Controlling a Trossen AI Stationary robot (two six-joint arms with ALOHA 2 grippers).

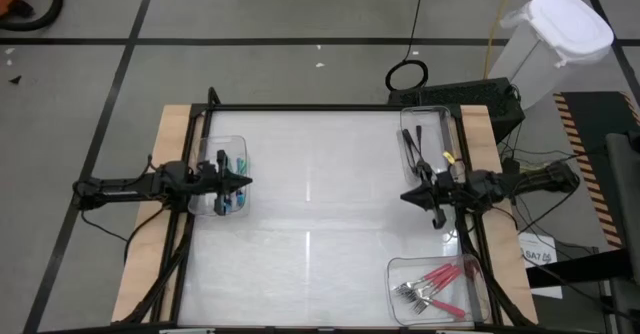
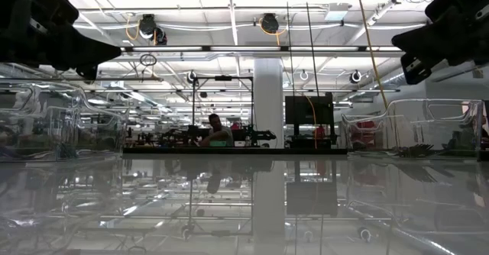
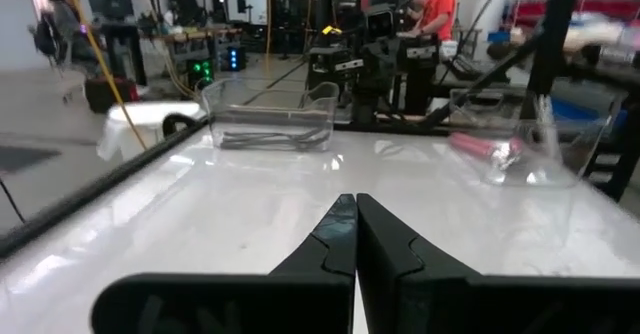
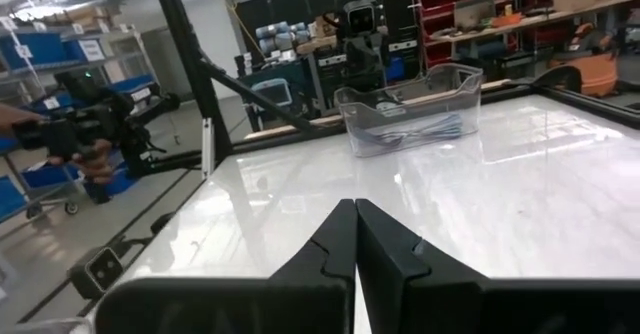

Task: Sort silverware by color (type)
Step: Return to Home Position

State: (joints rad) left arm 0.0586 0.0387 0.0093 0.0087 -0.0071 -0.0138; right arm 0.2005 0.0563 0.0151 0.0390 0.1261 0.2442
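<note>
My left gripper [image 1: 243, 182] is shut and holds nothing. It points level toward the table's right, above a clear bin [image 1: 222, 177] at the left edge in which teal-handled forks [image 4: 420, 130] lie. My right gripper [image 1: 405, 196] is shut on nothing too and points level toward the left, at the right edge. Black forks [image 1: 413, 144] lie in a clear bin [image 1: 428, 134] at the far right. Pink-handled forks [image 1: 432, 282] lie in a clear bin [image 1: 437, 289] at the near right. In the wrist views the fingertips of my left gripper [image 3: 355, 224] and of my right gripper [image 4: 355, 229] meet.
The glossy white tabletop [image 1: 320, 204] lies bare between the two arms. A dark frame [image 1: 300, 107] runs along the table's edges. A white lidded container [image 1: 555, 34] stands on the floor beyond the far right corner. People show in the room beyond the table.
</note>
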